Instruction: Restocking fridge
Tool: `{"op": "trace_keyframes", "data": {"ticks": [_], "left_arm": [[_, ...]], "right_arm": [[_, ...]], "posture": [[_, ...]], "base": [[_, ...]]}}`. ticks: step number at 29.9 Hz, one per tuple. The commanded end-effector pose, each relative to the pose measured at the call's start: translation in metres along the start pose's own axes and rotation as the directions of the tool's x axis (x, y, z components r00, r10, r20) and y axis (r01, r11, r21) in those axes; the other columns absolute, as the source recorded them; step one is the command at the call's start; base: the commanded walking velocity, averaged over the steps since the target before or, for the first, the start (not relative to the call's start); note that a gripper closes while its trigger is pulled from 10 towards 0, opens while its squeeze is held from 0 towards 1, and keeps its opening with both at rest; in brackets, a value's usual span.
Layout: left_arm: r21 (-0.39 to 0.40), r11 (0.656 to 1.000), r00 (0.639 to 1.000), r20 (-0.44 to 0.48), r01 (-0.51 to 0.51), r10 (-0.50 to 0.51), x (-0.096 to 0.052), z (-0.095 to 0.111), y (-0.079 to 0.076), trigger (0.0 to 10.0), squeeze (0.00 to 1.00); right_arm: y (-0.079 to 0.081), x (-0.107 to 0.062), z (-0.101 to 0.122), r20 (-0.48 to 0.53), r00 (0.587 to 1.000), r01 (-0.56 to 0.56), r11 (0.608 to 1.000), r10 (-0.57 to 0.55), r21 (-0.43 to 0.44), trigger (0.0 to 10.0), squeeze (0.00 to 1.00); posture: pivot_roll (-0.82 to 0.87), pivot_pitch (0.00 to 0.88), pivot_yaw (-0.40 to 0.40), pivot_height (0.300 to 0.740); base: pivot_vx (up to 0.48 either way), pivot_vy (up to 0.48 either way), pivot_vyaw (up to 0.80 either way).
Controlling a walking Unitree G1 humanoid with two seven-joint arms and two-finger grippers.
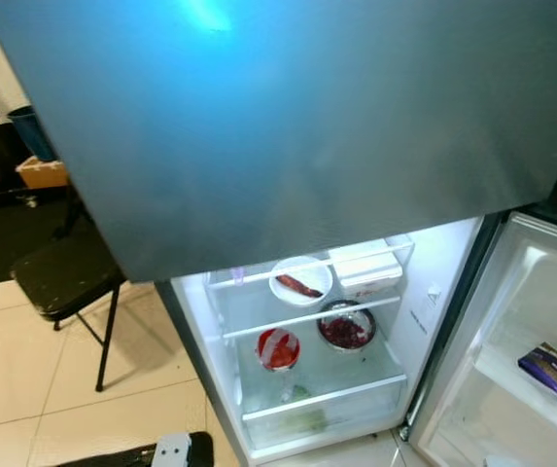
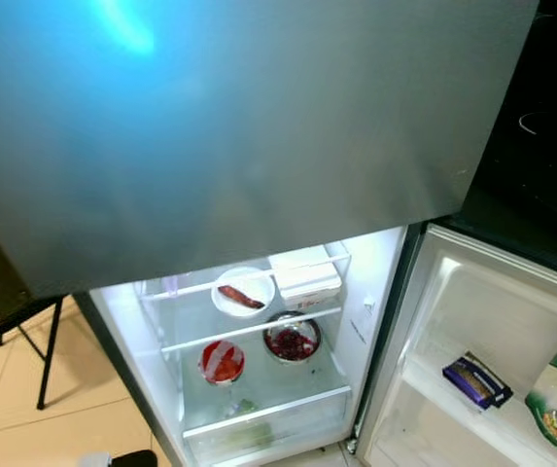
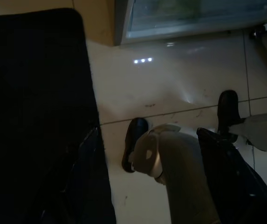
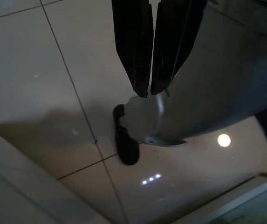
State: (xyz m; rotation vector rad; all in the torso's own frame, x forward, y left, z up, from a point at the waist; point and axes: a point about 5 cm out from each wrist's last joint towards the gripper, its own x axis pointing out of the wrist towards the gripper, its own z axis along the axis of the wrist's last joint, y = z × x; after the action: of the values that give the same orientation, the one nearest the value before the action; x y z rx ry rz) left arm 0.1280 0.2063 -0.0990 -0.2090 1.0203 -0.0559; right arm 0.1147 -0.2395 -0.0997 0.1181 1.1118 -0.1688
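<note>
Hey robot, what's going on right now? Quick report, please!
Right gripper shut, hanging over the floor; left arm moving. Fridge open, lit: plate, two bowls on shelves, dark packet in door. Closed freezer door looms close ahead.

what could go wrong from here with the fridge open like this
The open fridge door stands to the robot's right, so a turn that way may bump it and shake the dark blue packet on its shelf. The upper door hides the top of the fridge, so reaching in may mean misjudging the shelves. The folding chair on the left could catch a step.
</note>
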Motion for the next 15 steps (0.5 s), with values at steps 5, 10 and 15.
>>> {"op": "trace_keyframes", "data": {"ticks": [5,10,15], "left_arm": [[0.003,1.000,1.000,0.010,0.015,-0.015,0.0040,0.0043,-0.0085,10.0,0.00],[-0.002,1.000,1.000,-0.005,0.021,-0.021,0.0043,-0.0013,-0.0127,10.0,0.00],[-0.003,1.000,1.000,-0.013,0.024,-0.024,0.0041,-0.0044,-0.0141,10.0,0.00]], "right_arm": [[0.0048,0.0008,-0.0021,-0.022,1.000,-0.015,1.000,0.014,-0.024,10.0,0.00],[0.0038,0.0007,-0.0021,-0.025,1.000,-0.013,1.000,0.012,-0.028,10.0,0.00],[0.0036,0.0006,-0.0023,-0.027,1.000,-0.013,0.999,0.012,-0.032,10.0,0.00]], "posture": [[-0.04,0.000,0.001,0.740],[-0.05,0.000,0.000,0.740],[-0.05,0.000,0.000,0.740]], "base": [[-0.414,0.000,0.00],[-0.423,0.000,0.00],[-0.430,0.000,0.00]]}}
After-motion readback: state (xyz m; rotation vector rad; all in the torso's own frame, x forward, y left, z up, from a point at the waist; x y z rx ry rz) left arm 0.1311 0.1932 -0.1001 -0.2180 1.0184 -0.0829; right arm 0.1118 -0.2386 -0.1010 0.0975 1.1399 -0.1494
